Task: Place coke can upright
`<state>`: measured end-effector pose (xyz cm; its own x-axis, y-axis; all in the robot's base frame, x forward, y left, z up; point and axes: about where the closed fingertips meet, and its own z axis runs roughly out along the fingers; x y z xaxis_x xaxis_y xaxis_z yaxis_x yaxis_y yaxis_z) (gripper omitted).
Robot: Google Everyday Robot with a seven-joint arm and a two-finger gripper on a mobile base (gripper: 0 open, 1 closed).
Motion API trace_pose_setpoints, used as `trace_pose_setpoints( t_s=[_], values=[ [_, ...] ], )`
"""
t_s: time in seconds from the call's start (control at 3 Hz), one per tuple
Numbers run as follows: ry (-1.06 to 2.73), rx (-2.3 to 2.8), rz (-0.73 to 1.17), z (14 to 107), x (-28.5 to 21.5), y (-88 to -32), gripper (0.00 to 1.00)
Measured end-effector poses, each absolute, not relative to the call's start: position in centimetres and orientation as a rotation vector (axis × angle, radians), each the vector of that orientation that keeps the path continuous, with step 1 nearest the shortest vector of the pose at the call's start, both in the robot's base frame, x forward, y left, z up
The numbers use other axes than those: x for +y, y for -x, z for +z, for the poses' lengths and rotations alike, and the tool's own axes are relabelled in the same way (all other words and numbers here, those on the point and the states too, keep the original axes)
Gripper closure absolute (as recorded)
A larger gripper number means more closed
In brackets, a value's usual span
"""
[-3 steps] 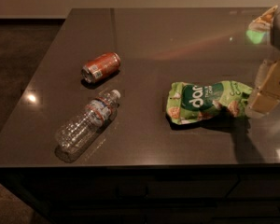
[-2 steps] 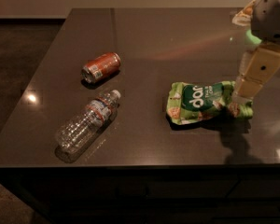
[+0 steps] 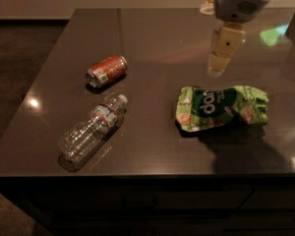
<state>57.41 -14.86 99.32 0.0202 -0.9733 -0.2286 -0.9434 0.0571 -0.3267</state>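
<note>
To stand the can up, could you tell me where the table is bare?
Bare: the far table behind the coke can, and the strip between water bottle and green snack bag. Crowded: can and bottle lie close; the gripper hangs just beyond the bag.

The worktop was a dark, smooth slab with a polished finish, glossy enough to throw back lights as bright spots and a green patch. My claw hung above its far right part, beyond the snack bag. The claw's casing looked like pale, matt plastic, cream lower down and grey-white higher up. The coke can was metal, its red-orange wall carrying a soft sheen and its end silvery. The water bottle was clear, ribbed plastic, shiny, with a thin label band. The snack bag was crinkled green film, glossy on its creases.
</note>
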Motion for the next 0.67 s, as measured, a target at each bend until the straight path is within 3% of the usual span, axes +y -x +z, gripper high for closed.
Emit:
trace_pose_setpoints(
  t_s=[0.67],
  values=[
    [2.117, 1.75, -0.049, 96.9, -8.7, -63.9, 0.0]
  ],
)
